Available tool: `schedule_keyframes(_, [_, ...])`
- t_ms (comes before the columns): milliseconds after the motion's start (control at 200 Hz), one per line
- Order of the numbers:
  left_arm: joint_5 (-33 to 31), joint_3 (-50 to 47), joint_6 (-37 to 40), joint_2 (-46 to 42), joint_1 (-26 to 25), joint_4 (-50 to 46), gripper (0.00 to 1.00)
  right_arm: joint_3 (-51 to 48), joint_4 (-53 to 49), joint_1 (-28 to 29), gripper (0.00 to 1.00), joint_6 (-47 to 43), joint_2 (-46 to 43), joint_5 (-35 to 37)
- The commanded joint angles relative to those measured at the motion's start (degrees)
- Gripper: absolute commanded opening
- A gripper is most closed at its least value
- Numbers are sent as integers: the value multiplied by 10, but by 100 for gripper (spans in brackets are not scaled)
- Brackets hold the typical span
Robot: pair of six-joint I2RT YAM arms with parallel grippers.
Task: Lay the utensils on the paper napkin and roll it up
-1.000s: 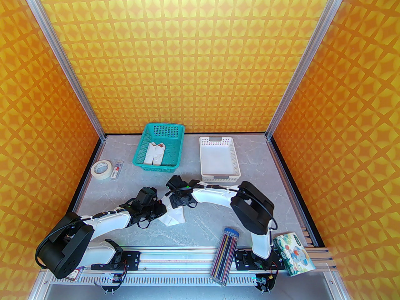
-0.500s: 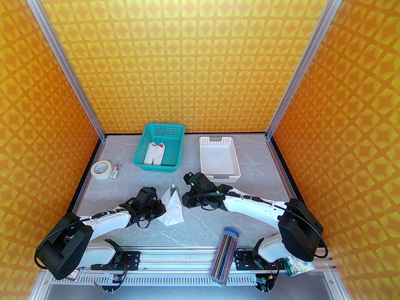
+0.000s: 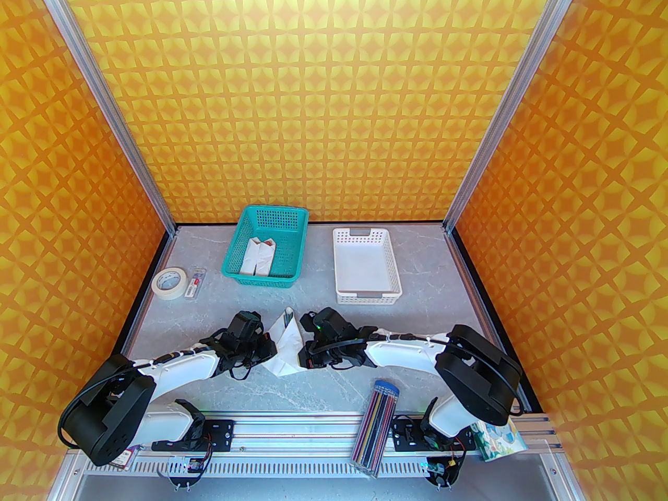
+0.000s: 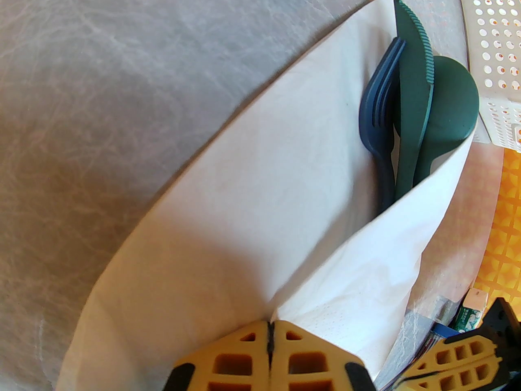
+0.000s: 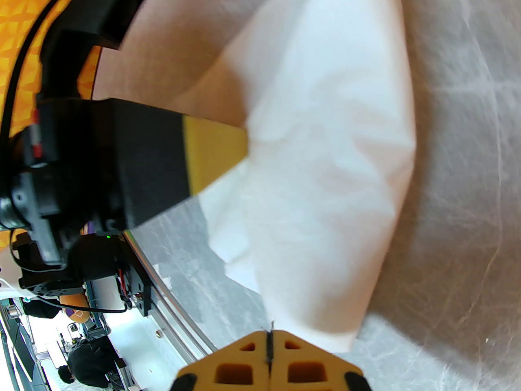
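Note:
The white paper napkin (image 3: 287,338) lies folded into a cone at mid-table. The dark teal utensils (image 3: 287,319) poke out of its far end. In the left wrist view the fork (image 4: 379,116), knife (image 4: 413,96) and spoon (image 4: 452,100) lie stacked inside the fold. My left gripper (image 3: 270,352) is shut, pinching the napkin's (image 4: 252,202) near-left fold between its yellow fingertips (image 4: 301,361). My right gripper (image 3: 303,359) is shut, with its tips (image 5: 301,361) at the napkin's (image 5: 325,169) near-right edge. I cannot tell whether paper is caught between them.
At the back stand a teal basket (image 3: 261,281) holding white bundles (image 3: 258,257) and a white perforated basket (image 3: 368,296). A tape roll (image 3: 169,281) and a small clear case (image 3: 196,283) lie at the left. A pencil case (image 3: 378,426) and a patterned pack (image 3: 498,442) sit near the front rail.
My right gripper shut, left the top of the napkin, swung out to the right and came back to the near-right edge. The left gripper held still.

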Motion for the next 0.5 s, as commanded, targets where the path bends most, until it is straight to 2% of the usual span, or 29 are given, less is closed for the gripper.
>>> schedule_keyframes(0, [-32,0,12,18,2,-47,0,-10,17,5,0,7,21,-9])
schedule_keyframes(495, [-57,7,19,33,3,-70,0,-29,-1,8,0,4,52,13])
